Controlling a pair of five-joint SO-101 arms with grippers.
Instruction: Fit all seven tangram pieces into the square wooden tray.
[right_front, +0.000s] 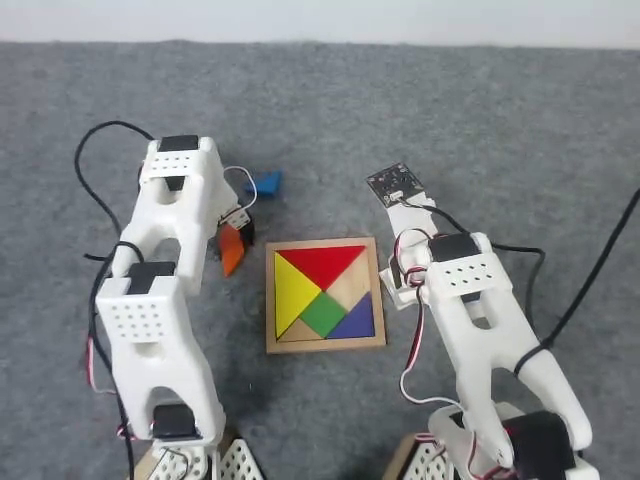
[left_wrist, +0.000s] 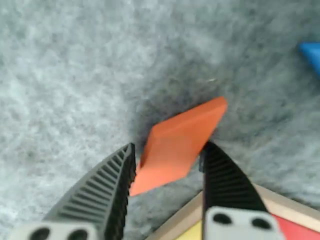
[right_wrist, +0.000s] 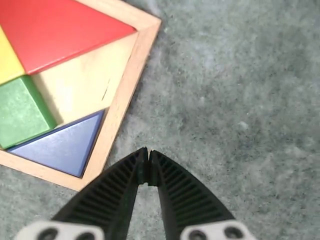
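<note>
The square wooden tray (right_front: 325, 243) lies mid-table on fuzzy grey carpet (right_front: 500, 120). It holds a red triangle (right_front: 322, 262), a yellow triangle (right_front: 291, 290), a green square (right_front: 323, 313) and a violet-blue triangle (right_front: 356, 322); bare wood shows beside them. The left gripper (left_wrist: 169, 146) is closing on the smooth orange parallelogram (left_wrist: 182, 132) just off the tray's left rim. A blue piece (right_front: 267, 183) lies nearer the table's far edge. The right gripper (right_wrist: 149, 167) is off the tray's right rim, its ribbed jaws pressed together on nothing.

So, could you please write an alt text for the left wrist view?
The left gripper is closing on a flat orange piece between its two black fingers, over grey carpet. A corner of the wooden tray shows close to the gripper, and a blue piece lies farther off on the carpet.
</note>
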